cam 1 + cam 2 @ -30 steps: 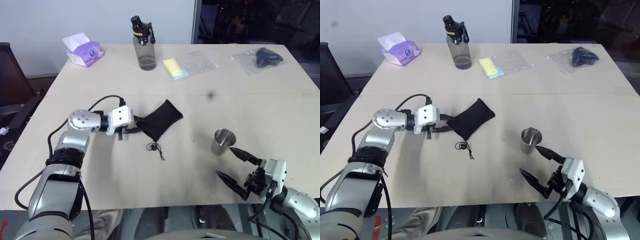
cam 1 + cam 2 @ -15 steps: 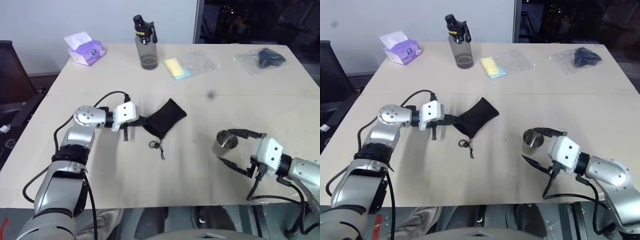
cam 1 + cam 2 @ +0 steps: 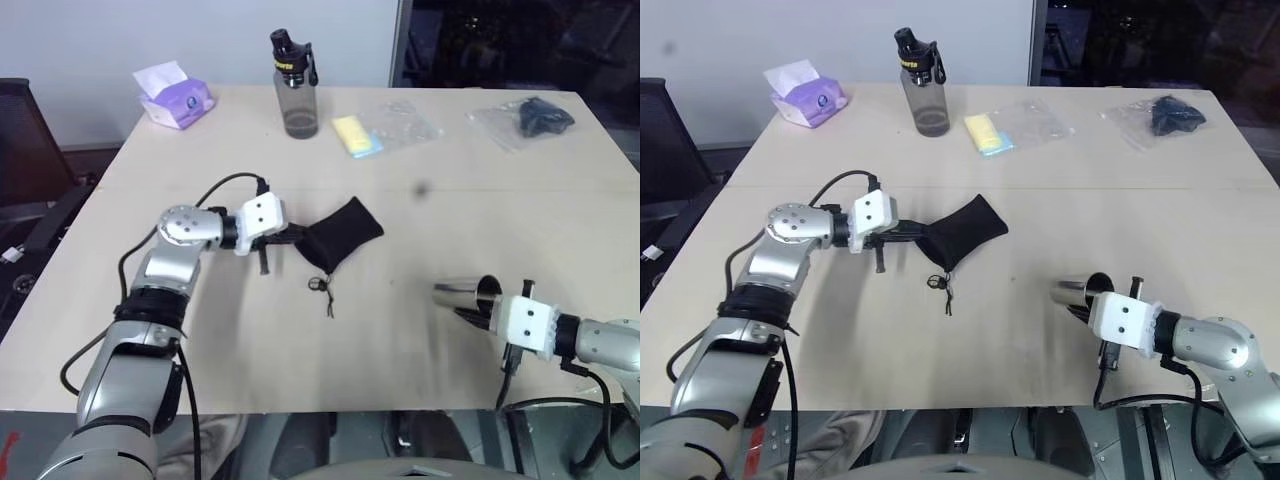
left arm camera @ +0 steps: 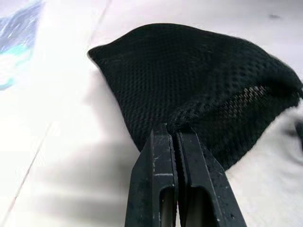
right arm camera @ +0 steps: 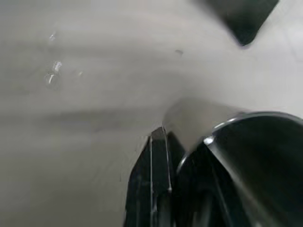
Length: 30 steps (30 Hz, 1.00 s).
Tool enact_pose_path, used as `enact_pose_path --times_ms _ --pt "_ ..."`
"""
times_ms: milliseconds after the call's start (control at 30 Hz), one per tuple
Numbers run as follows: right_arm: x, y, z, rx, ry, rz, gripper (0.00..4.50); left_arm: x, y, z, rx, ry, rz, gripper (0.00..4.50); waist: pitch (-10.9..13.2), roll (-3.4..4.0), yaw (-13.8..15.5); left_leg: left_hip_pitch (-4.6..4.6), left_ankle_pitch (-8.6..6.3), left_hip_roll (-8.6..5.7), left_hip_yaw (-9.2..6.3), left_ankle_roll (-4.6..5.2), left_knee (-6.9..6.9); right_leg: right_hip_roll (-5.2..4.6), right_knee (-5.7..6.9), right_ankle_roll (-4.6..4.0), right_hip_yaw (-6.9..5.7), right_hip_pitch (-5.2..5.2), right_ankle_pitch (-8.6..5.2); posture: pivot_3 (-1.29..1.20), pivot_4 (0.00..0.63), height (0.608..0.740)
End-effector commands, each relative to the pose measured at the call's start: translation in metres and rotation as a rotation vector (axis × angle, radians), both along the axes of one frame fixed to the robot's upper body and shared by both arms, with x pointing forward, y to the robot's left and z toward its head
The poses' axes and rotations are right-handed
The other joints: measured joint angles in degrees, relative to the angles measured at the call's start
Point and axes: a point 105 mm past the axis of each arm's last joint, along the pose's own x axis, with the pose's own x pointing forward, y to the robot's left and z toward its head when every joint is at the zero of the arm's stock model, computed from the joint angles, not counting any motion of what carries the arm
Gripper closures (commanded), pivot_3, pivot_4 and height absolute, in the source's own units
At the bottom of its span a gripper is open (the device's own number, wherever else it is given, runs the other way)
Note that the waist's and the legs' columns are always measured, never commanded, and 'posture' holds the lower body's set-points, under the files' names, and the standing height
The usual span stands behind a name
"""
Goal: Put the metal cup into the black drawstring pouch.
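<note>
Fig.: two-arm pouch-loading, grasp stage. Left end effector [image 4: 176,137] has its fingers pressed together on a pinch of the black drawstring pouch [image 3: 340,230] at the open-mouth end; pouch lies on the counter [image 3: 400,330] near centre, cord and toggle [image 3: 322,290] trailing toward the robot. Right end effector [image 3: 1092,300] is at the metal cup [image 3: 465,293], near the counter's front edge on the robot's right. Cup is tipped onto its side, base pointing toward the pouch, open mouth toward the end effector. In the right wrist view the rim [image 5: 246,124] sits right against the black fingers [image 5: 158,179], which look closed thin, prob. nipping the cup wall; grip not certain.

Step in hand (judged): both items just secured, cup not yet in pouch, cup & pouch well apart.

Next move calls for: lifting the cup clear, carrying it across to the pouch mouth, and the left arm raising/spreading the mouth so the cup can slide in. Mouth is pinched flat now, so the opening is the weak point; a thin rim grip could slip.

Hard to make out: right fingertips are hidden behind the cup and white wrist housing in the head views; whether the cup rests on the counter or is slightly raised cannot be told. Far side: bottle [image 3: 297,85], tissue pack [image 3: 176,98], two clear bags [image 3: 385,128], not involved.
</note>
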Motion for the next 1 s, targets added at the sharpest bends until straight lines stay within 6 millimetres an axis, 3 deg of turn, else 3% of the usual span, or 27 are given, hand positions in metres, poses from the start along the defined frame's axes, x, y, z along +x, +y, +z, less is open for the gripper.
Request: enact_pose_path --times_ms 33,100,200,367,633,867,1000 --pt "0.007 -0.002 0.032 0.078 -0.123 0.013 4.46 0.004 -0.009 0.021 -0.080 -0.011 0.040 4.50 0.0 -0.08 0.0 0.00 0.00 0.00 0.01 0.00 0.02 0.00 0.00 0.02 0.01 0.00 0.01 0.00 0.150 0.740" --pt "0.008 0.001 0.040 0.105 -0.151 0.021 4.46 0.004 -0.012 0.020 -0.090 0.013 0.060 4.50 0.1 -0.10 -0.1 0.00 0.00 -0.01 0.01 0.00 0.03 0.00 0.00 0.03 0.02 0.00 0.02 0.00 0.150 0.740" --pt "0.009 0.027 0.051 0.172 -0.167 0.094 4.46 0.005 -0.026 0.014 -0.050 0.034 0.077 4.50 0.1 -0.13 -0.3 0.05 0.00 0.01 -0.01 0.00 0.03 0.03 0.06 0.05 0.02 0.00 0.03 0.00 0.150 0.740" --pt "0.014 0.065 0.053 0.202 -0.149 0.190 4.46 -0.002 -0.063 0.025 -0.138 0.120 0.068 4.50 0.2 -0.21 -0.3 0.08 0.00 0.02 -0.11 0.00 0.03 0.08 0.23 0.02 0.00 0.00 0.01 0.00 0.150 0.740" --pt "0.028 0.087 0.047 0.166 -0.129 0.156 4.46 0.000 -0.083 0.038 -0.175 0.195 0.160 4.50 0.2 -0.22 -0.2 0.07 0.01 -0.01 -0.14 0.00 0.04 0.08 0.24 0.04 0.00 -0.01 0.03 0.00 0.150 0.740" --pt "0.039 0.106 0.047 0.253 -0.115 0.098 4.46 -0.004 -0.092 0.048 -0.229 0.269 0.207 4.50 0.2 -0.22 -0.8 0.08 0.01 0.00 -0.18 0.00 0.04 0.09 0.33 0.13 -0.01 -0.02 0.09 0.00 0.150 0.740" --pt "0.057 0.101 0.044 0.252 -0.095 -0.031 4.46 -0.007 -0.101 0.057 -0.264 0.281 0.191 4.50 0.2 -0.23 -0.9 0.09 0.01 -0.02 -0.18 -0.01 0.05 0.08 0.33 0.14 -0.01 -0.01 0.09 0.00 0.150 0.740"
